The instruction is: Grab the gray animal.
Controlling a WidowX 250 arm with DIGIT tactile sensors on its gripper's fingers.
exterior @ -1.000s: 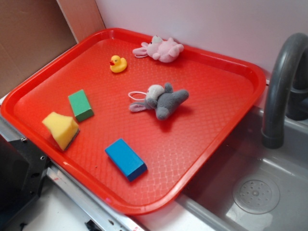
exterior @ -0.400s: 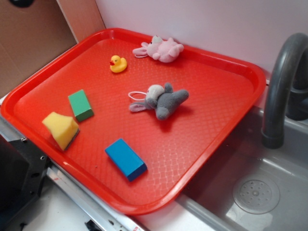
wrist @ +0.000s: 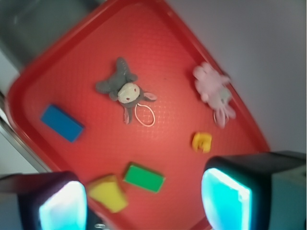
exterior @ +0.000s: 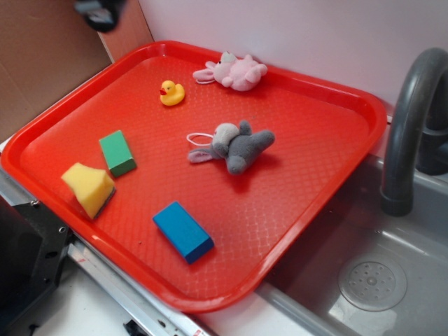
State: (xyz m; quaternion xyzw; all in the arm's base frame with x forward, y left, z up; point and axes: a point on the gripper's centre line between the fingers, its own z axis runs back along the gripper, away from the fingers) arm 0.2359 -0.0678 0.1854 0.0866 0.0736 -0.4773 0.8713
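Exterior view shows a red tray [exterior: 336, 133] filling most of the frame, with a gray sink [exterior: 392, 280] at the lower right and a dark curved faucet [exterior: 409, 119] at the right edge. Six things lie in the tray. The gray animal [exterior: 234, 145] lies on its side near the tray's middle, its thin white loop [exterior: 198, 138] spread out toward the left. A pink plush animal [exterior: 234, 71] lies against the tray's far rim at the top of the frame. A small yellow duck [exterior: 171, 93] stands left of and below the pink one. A green block [exterior: 117, 153] and a yellow sponge [exterior: 89, 187] sit just beside each other at the left side of the tray, and a blue block [exterior: 183, 232] lies toward the lower middle. None of these touches the gray animal.

At the upper left corner of the exterior view a blurred dark shape, the gripper [exterior: 98, 12], hangs above the tray's far left corner, well apart from the gray animal. In the wrist view the gripper [wrist: 144, 201] has its two fingers [wrist: 225, 199] spread wide at the bottom of the frame with nothing between them, and the gray animal [wrist: 122, 88] lies in the tray [wrist: 72, 62] above the middle of the frame.
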